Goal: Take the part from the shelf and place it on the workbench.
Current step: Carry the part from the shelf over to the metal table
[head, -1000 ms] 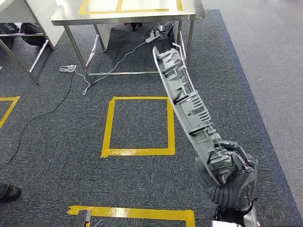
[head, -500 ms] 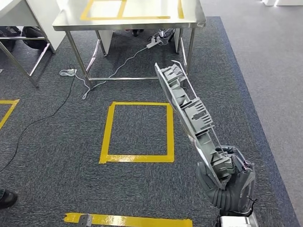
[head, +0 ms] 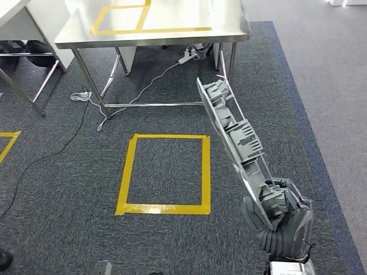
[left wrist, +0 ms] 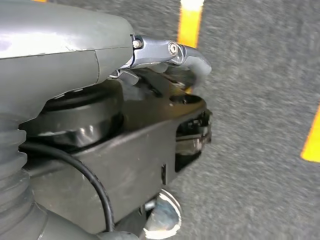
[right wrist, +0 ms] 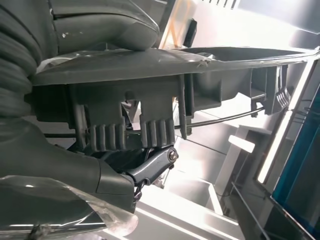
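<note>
My right hand grips the lower end of a long grey plastic part at the lower right of the head view. The ribbed part slants up and away toward the steel workbench, its far tip near the bench's right front leg. In the right wrist view the part runs across the picture with my hand wrapped around its near end. My left hand hangs over the carpet, a finger stretched out with nothing in it.
A yellow tape square marks the dark carpet between me and the workbench. A white cable and a power strip lie under the bench. Another table stands at the far left. A person's shoe shows at the bottom left.
The whole view has shifted as the camera moved: the workbench and floor square sit lower and nearer. The part stays in my right hand's grip, at much the same slant.
</note>
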`<control>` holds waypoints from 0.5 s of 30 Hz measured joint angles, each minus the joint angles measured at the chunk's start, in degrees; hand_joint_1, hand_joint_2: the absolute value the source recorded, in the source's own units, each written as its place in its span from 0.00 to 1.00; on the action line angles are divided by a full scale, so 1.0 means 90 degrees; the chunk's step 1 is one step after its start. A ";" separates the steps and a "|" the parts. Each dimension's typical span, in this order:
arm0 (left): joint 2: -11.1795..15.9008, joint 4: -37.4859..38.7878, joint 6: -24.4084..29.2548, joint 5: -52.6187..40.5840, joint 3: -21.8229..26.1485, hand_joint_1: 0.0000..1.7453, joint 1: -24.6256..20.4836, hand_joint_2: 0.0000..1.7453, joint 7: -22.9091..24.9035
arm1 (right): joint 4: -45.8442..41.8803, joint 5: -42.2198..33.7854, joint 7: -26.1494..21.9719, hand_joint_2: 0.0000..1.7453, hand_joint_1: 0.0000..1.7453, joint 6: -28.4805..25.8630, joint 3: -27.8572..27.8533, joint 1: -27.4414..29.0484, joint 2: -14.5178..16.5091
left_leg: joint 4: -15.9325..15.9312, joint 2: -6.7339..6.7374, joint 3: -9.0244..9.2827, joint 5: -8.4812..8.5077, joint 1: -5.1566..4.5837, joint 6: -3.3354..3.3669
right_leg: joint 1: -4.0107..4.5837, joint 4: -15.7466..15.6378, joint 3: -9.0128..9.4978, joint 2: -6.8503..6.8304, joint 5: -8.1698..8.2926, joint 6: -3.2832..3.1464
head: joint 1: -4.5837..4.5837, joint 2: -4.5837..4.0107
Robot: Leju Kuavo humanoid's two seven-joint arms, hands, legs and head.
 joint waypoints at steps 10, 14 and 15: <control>-0.0020 0.0006 0.0000 -0.0002 0.0001 0.00 -0.0007 1.00 0.0019 | -0.0056 0.0050 -0.0096 1.00 1.00 -0.0100 -0.0117 -0.0125 0.0005 | -0.1043 -0.0162 0.0923 0.0878 -0.0167 0.0240 | 0.0123 0.1801 -0.0919 0.0052 -0.0302 0.0128 | 0.0065 0.0001; -0.0023 0.0006 0.0002 -0.0002 -0.0001 0.00 0.0030 1.00 0.0031 | -0.0058 0.0031 -0.0138 1.00 1.00 -0.0148 -0.0216 -0.0128 0.0005 | -0.1150 -0.0248 0.1557 0.0445 -0.0200 0.0245 | 0.0175 0.1401 -0.1704 0.0059 -0.0907 0.0091 | 0.0074 0.0000; -0.0026 0.0005 0.0002 -0.0002 -0.0002 0.00 0.0041 1.00 0.0035 | -0.0058 0.0028 -0.0146 1.00 1.00 -0.0159 -0.0236 -0.0126 0.0005 | -0.1159 -0.0262 0.1686 0.0326 -0.0216 0.0245 | 0.0189 0.1096 -0.1837 0.0067 -0.0369 0.0049 | 0.0075 0.0000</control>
